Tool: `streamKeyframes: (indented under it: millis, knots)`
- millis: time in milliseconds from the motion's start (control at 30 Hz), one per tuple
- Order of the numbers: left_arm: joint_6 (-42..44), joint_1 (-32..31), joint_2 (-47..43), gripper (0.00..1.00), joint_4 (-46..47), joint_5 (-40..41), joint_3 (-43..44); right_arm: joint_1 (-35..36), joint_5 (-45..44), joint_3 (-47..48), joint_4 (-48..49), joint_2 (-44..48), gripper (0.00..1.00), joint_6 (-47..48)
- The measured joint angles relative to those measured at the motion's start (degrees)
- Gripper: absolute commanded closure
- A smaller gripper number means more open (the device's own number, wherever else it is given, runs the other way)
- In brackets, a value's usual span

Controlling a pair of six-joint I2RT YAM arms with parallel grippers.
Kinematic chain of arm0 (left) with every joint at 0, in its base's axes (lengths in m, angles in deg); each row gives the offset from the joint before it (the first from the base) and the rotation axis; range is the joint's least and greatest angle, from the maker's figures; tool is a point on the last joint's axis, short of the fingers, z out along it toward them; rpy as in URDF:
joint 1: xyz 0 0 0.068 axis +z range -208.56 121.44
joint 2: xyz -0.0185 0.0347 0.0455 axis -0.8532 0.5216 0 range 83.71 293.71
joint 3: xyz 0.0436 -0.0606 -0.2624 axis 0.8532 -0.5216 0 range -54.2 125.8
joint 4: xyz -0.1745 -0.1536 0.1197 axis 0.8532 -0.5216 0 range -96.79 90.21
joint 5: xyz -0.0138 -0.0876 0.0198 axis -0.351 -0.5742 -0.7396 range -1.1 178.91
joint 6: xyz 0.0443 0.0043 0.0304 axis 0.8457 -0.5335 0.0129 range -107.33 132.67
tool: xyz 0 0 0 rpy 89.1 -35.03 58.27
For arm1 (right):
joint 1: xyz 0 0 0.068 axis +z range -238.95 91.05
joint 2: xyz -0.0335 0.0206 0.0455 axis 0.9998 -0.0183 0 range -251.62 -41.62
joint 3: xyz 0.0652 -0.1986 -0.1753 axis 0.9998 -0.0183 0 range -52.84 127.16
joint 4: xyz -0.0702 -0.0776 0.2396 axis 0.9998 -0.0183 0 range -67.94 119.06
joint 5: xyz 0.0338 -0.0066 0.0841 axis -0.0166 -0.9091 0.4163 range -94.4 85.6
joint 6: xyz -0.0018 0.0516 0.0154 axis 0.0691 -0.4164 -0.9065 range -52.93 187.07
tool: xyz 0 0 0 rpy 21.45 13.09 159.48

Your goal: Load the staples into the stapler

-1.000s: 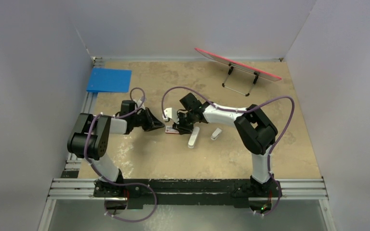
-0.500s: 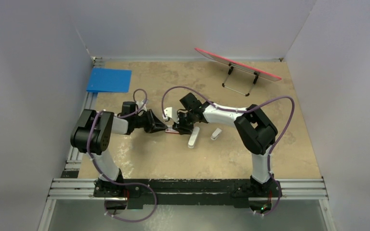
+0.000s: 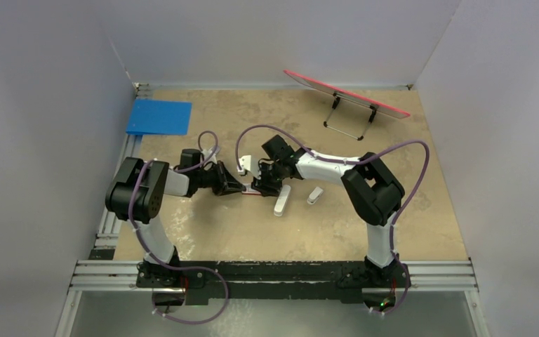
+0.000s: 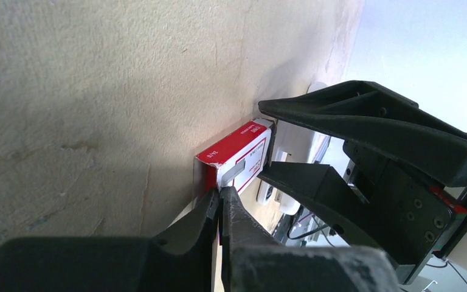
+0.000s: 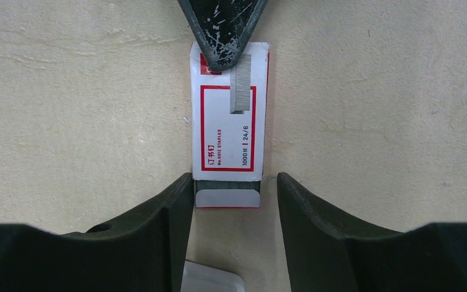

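Staples [image 5: 239, 91] atop box [image 5: 226, 137], beside its edge

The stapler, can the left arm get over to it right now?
Probably not straight across: the right claw and the red-and-white box sit between the stapler and the left claw, shut on the staples. Around the near side looks open.

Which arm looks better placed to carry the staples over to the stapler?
Left: its pincer is shut on the staples, while the right pincer stands open around the box.
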Motion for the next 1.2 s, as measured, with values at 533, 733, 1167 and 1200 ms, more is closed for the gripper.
streamKeyframes:
  millis: [533, 733, 1167, 1200]
  knots:
    - [0.09, -0.28, -0.98, 1.00, -1.29, 1.95, 0.02, 0.00, -0.04, -1.53, -1.07, 1.49, 0.43, 2.99]
    - [0.09, -0.28, -0.98, 1.00, -1.29, 1.95, 0.02, 0.02, -0.17, -1.53, -0.70, 1.44, 0.47, 2.93]
    - [0.09, -0.28, -0.98, 1.00, -1.29, 1.90, 0.02, 0.09, 0.57, -1.51, -0.63, 1.25, 0.60, 2.75]
    - [0.09, -0.28, -0.98, 1.00, -1.29, 1.90, 0.02, 0.09, 0.55, -1.51, -0.50, 1.22, 0.64, 2.75]
